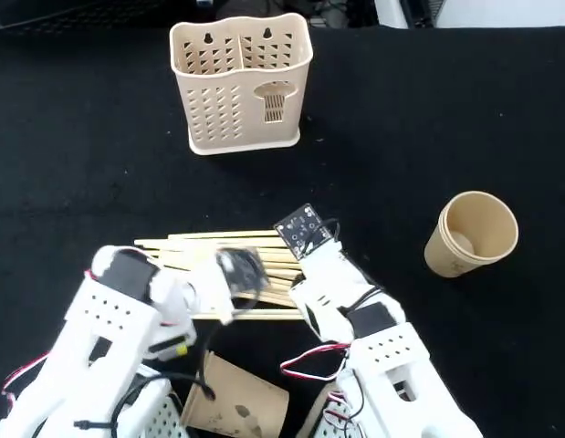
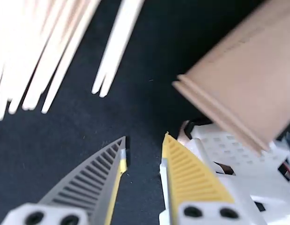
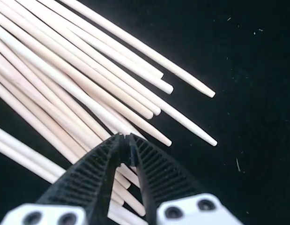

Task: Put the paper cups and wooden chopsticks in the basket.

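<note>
Although dark marks show on the wall of the lower paper cup point(image 1: 236, 406), they are too small to read; this cup lies on its side at the bottom of the high view, between the 2 arms, and in the left wrist view point(image 2: 248, 89) its rim points toward the gripper. At the upper middle of the high view the beige perforated basket point(image 1: 241, 119) stands upright on the black table point(image 1: 81, 164); its 2 compartments show bare inner walls. At the right, well apart from the basket, the right paper cup point(image 1: 471, 233) sits tilted with its mouth toward the camera; a paler ring low inside may be a 2nd cup nested, though I cannot tell. The wooden chopsticks point(image 1: 209, 251) lie in a loose flat pile at the centre, below the basket. The left gripper point(image 2: 144, 143) hangs over bare cloth near the stick ends, its fingers a narrow gap apart with nothing between; the right gripper point(image 3: 126, 137) has its tips pressed together right over the pile, and whether a stick is pinched cannot be told.
</note>
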Robot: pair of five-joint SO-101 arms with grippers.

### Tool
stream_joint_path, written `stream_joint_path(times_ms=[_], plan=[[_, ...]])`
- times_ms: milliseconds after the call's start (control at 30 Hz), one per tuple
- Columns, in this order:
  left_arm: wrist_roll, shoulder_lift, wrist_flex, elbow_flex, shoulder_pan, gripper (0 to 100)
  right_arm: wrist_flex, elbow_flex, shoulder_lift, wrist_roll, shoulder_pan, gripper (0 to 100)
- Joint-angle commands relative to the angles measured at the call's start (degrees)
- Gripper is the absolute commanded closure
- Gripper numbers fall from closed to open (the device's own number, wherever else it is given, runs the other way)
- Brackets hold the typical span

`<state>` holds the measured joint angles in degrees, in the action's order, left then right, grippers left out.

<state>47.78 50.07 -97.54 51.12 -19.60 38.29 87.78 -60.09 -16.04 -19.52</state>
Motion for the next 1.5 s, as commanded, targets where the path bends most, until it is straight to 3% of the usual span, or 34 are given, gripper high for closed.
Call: stream_joint_path(times_ms=[0, 233, 367, 633, 800, 900, 1000, 1200, 1333, 1467], plan=[[0.9, 0.2, -0.5, -1.9, -8.0, 86, -1.2, -2.2, -0.3, 0.1, 0.9, 98.5], [0.3, 0.2, 1.6, -1.9, -15.3, 85, -1.2, -2.2, -0.5, 0.1, 1.0, 98.5], [-6.2, 0.2, 8.0, -1.9, -15.3, 85, -1.1, -2.5, -0.7, 0.4, 2.9, 98.5], [-14.4, 0.2, 19.9, 2.6, -15.3, 85, -0.5, -5.5, -0.7, 5.3, 17.6, 98.5], [-19.7, 0.2, 26.4, 5.4, -15.1, 85, 6.1, -10.9, -0.7, 5.3, 19.0, 98.5], [-22.6, 0.7, 27.3, 4.9, -11.3, 85, 12.1, -15.7, -0.7, 5.3, 19.1, 98.5], [-20.6, 0.7, 22.6, 3.0, -5.7, 85, 14.5, -17.2, -0.7, 5.3, 19.1, 98.5], [-5.7, 0.2, 5.5, -3.3, 3.1, 85, 8.7, -13.1, -0.7, 5.4, 19.0, 98.5], [-1.9, 0.2, 1.8, -1.6, 2.6, 85, 7.6, -12.7, -0.7, 5.6, 18.9, 98.5], [-2.4, 0.2, 3.1, 0.0, -2.7, 85, 7.6, -12.8, -0.7, 5.6, 18.8, 98.5]])
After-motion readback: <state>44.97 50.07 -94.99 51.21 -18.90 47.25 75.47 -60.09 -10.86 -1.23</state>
